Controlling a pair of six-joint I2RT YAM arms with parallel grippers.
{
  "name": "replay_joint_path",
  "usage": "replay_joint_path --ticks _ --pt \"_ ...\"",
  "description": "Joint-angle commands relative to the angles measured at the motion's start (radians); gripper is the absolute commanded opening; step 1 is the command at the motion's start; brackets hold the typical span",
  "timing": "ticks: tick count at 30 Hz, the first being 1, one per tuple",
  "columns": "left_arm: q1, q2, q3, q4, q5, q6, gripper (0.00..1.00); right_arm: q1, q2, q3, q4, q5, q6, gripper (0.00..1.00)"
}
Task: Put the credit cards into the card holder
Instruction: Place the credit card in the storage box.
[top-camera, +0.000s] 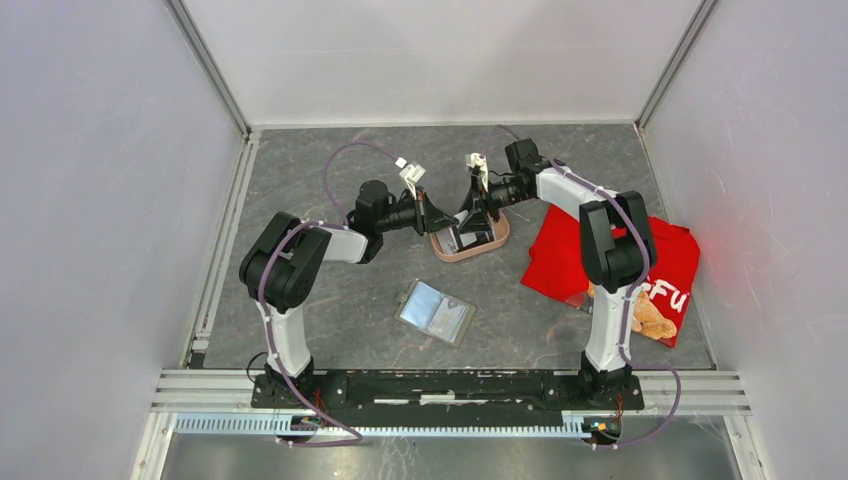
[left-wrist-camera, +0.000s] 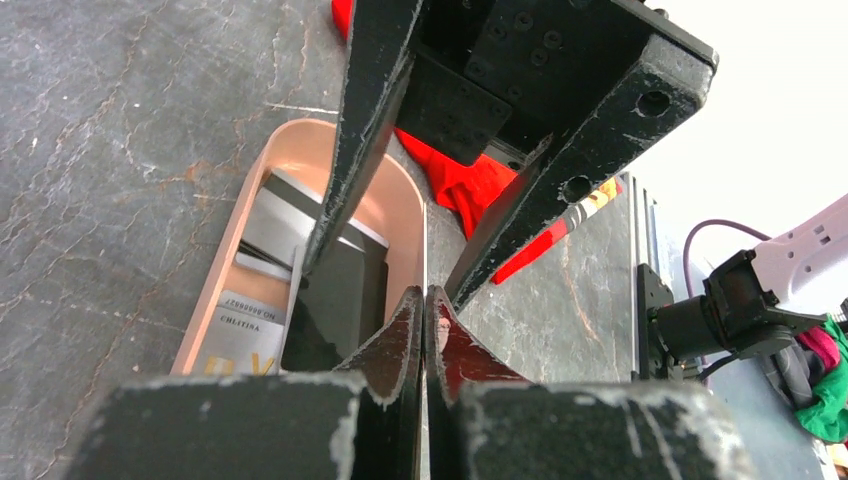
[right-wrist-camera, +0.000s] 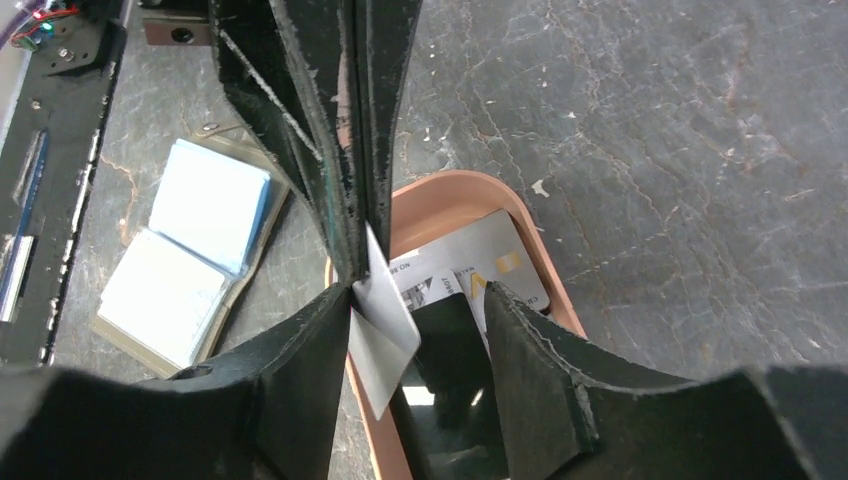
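Straddling a credit card above the pink tray (right-wrist-camera: 450, 188), right hand (right-wrist-camera: 420, 292) open; left hand (left-wrist-camera: 427, 297) shut on that card

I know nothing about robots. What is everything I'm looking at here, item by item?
Held card: one, whitish, pinched by the left hand above the tray.
Credit cards in tray: several, silvery, whitish and dark; exact count hidden.
Tray: one, pink, oval, mid-table.
Card holder: one, olive with pale panels, lying open between the tray and the arm bases.
Cloth: one, red with print, on the table's right side.
Table: one, dark grey, stone-look.
Left hand: one, black, shut on the held card.
Right hand: one, black, open over the tray.
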Motion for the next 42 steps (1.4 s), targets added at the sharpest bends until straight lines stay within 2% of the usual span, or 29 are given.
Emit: replay_joint_path --ticks 1,3,7,9,12,14,17,22,30,42 --pt "-0.002 0.013 0.032 0.051 0.029 0.046 0.03 0.011 0.034 0.052 0.022 -0.067 0.052 0.51" --pt "-0.001 0.016 0.032 0.05 0.02 0.048 0.03 0.011 0.052 0.076 -0.018 -0.064 0.041 0.43" --pt "-0.002 0.017 0.034 0.049 0.003 0.07 0.03 0.013 0.084 0.124 -0.089 -0.048 -0.008 0.38" --pt "-0.002 0.023 0.037 0.052 0.005 0.076 0.06 0.012 0.09 0.133 -0.107 -0.051 -0.037 0.3" --pt "-0.003 0.041 0.048 0.073 0.023 0.072 0.21 0.011 0.101 0.15 -0.141 -0.048 -0.105 0.18" --pt "-0.003 0.057 0.061 0.077 0.042 0.072 0.32 0.012 0.113 0.167 -0.176 -0.05 -0.156 0.15" --pt "-0.005 0.083 0.087 0.073 0.077 0.061 0.42 0.012 0.13 0.178 -0.198 -0.057 -0.194 0.15" --pt "-0.009 0.115 0.113 0.087 0.148 0.008 0.43 0.013 0.15 0.189 -0.173 -0.062 -0.171 0.16" --pt "-0.009 0.146 0.143 0.075 0.175 -0.02 0.42 0.01 0.16 0.191 -0.148 -0.069 -0.124 0.35" --pt "-0.009 0.145 0.151 0.026 0.165 -0.003 0.38 -0.02 0.163 0.166 -0.091 -0.051 -0.051 0.31"
